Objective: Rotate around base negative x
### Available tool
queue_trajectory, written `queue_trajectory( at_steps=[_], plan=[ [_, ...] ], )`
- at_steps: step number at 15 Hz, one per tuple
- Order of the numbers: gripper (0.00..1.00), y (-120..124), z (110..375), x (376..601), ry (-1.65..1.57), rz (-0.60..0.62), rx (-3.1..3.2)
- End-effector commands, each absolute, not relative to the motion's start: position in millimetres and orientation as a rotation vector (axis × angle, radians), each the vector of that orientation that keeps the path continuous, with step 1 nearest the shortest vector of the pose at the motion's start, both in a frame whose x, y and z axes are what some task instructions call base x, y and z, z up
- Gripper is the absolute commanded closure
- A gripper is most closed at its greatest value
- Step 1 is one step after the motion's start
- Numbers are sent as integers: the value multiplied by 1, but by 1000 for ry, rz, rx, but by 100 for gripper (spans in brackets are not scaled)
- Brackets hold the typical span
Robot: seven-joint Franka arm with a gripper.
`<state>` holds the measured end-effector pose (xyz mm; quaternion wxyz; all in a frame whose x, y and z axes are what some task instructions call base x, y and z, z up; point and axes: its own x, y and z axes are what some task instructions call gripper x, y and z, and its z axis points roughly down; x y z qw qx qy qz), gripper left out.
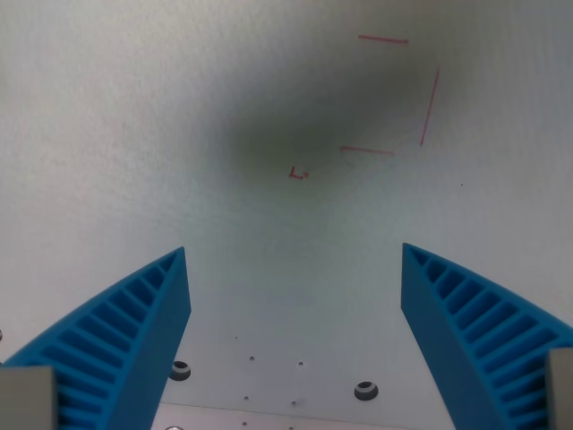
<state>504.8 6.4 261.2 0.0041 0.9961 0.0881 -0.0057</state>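
Note:
My gripper (294, 254) is open and empty, with its two blue ribbed fingers (134, 331) spread wide at the lower left and lower right of the wrist view. It hangs above a pale white table surface (134, 116). Nothing lies between the fingers. A dark soft shadow (331, 107) falls on the surface ahead of the gripper.
Thin red lines (430, 107) drawn on the surface outline part of a square at the upper right, with a small red mark (298, 173) beside it. Two bolt holes (365, 390) and several tiny holes sit near the wrist view's bottom edge.

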Motion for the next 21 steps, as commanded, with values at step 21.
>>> queue_trajectory(
  at_steps=[21],
  plan=[
    [0,6,263,505,252,-45,2878]
  ],
)
